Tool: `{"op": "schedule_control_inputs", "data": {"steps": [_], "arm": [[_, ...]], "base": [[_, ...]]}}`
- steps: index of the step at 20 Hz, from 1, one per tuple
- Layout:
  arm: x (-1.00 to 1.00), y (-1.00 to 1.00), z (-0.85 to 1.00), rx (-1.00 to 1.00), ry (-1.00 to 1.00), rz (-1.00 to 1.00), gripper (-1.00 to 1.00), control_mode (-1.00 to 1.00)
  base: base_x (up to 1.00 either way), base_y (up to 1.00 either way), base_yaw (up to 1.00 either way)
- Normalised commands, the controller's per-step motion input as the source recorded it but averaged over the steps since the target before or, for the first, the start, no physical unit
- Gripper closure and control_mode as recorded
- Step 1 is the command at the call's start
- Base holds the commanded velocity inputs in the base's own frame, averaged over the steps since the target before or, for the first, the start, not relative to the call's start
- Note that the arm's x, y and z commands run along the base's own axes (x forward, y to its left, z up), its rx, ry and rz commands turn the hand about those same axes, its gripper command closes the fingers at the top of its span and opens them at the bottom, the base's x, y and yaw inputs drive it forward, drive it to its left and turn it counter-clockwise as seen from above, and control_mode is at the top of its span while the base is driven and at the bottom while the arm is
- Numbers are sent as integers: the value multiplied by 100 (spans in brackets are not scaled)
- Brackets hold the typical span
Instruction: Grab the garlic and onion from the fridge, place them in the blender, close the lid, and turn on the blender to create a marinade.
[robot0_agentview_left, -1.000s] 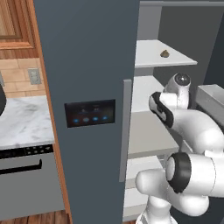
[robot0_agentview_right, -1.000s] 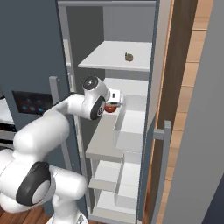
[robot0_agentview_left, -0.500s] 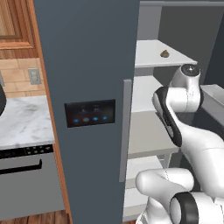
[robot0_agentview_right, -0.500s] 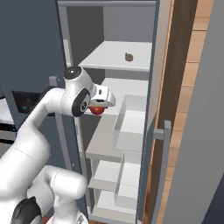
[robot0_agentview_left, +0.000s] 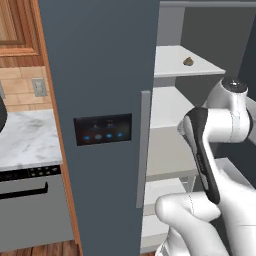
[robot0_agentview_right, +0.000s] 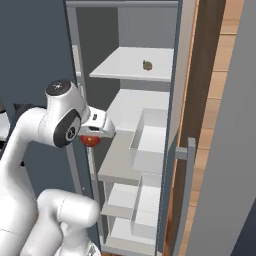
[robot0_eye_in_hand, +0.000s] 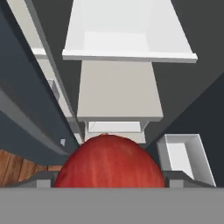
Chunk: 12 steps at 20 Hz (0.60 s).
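Note:
My gripper (robot0_agentview_right: 93, 136) is shut on the onion (robot0_agentview_right: 90, 141), a small red ball that bulges between the two finger tips in the hand view (robot0_eye_in_hand: 109, 162). It hangs just outside the open fridge (robot0_agentview_right: 125, 25), in front of the left end of the middle shelf (robot0_agentview_right: 117, 165). The garlic (robot0_agentview_right: 147, 65), a small brownish lump, lies on the top shelf (robot0_agentview_left: 188, 61). The fridge door (robot0_agentview_left: 95, 75) with its black lit panel (robot0_agentview_left: 102, 129) stands to the left. The blender and the lid are out of view.
A white bin (robot0_agentview_right: 150, 145) sits on the inside of the open right door, with more white bins below (robot0_eye_in_hand: 183, 157). A second door with a grey handle (robot0_agentview_right: 187, 170) stands open at the right. A marble counter (robot0_agentview_left: 25, 137) and a stove front (robot0_agentview_left: 30, 200) lie left of the fridge.
The hand has drawn back out of the fridge, leftward and a little lower, with the onion still in its grip. The garlic has not moved.

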Motion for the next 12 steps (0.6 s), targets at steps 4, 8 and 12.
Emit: {"op": "schedule_control_inputs", "data": {"steps": [4,8,12], "arm": [[-90,41,0,1,4,0,100,-100],[-68,40,-1,0,0,0,100,-100],[-11,32,-12,-1,7,3,100,-100]], "base": [[0,0,0],[0,0,0],[0,0,0]]}}
